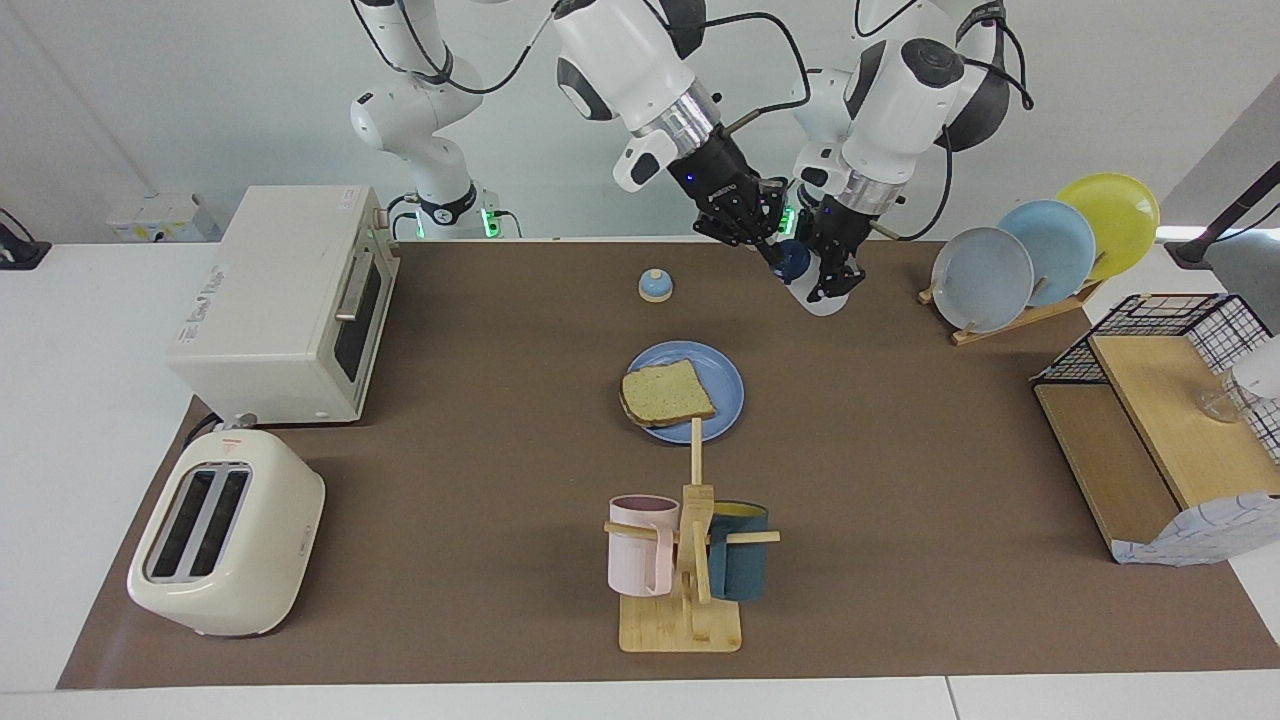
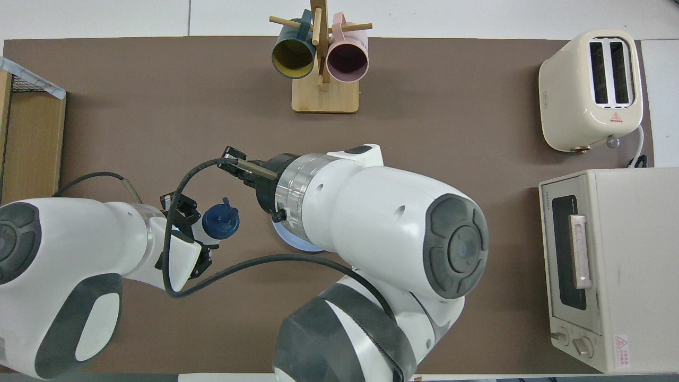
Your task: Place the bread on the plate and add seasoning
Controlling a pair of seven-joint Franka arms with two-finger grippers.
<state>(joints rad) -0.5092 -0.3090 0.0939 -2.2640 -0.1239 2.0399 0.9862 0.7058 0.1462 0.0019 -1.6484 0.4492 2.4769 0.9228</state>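
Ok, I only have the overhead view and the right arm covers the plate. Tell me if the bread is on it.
Observer: Yes, the bread lies flat on the plate.
Operator: Give me anything else hidden under that arm.
Observer: A small bell stands apart from the plate, nearer to the robots.
Operator: Now report the right claw.
Observer: The right claw is shut, in the air close by the cap of the seasoning that the left claw grips.
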